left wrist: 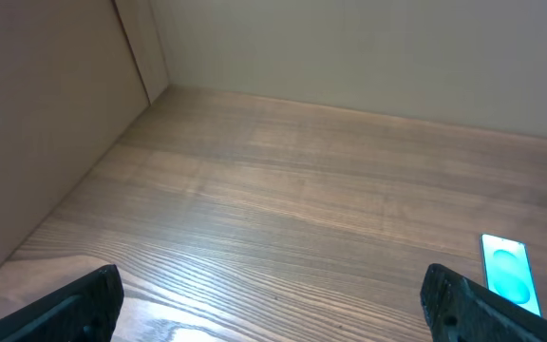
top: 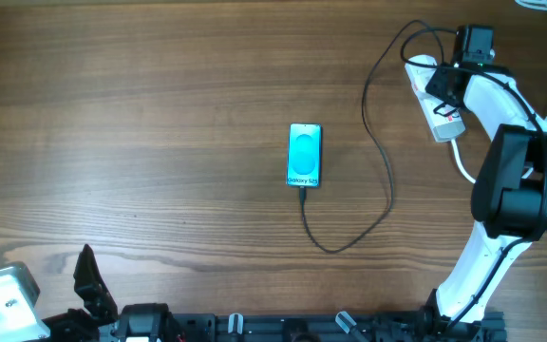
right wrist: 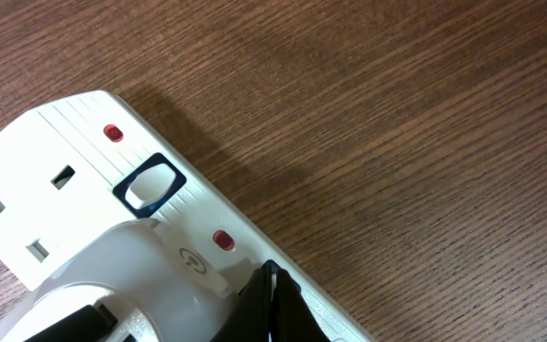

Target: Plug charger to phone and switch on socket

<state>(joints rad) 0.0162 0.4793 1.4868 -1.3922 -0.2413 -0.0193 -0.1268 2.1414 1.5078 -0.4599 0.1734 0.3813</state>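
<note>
Wood-grain table (top: 160,95) is being viewed from overhead. The socket (right wrist: 74,133) is being overhung by the right tool (right wrist: 272,285), which is being held clenched on nothing, its tip just beside the socket's white adapter (right wrist: 131,275) and a red mark (right wrist: 223,239). The phone (top: 305,155) is lying well apart from the socket, seemingly being fed already by the charger (top: 388,185). The left tool (left wrist: 272,285), being held spread wide, is even farther off, so switching is being judged the right arm's job.

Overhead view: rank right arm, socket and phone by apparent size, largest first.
1. right arm: by far the largest.
2-3. socket and phone: close. The socket's visible part looks somewhat longer than the phone, but the arm covers part of it, so I won't rank these two firmly.
</note>
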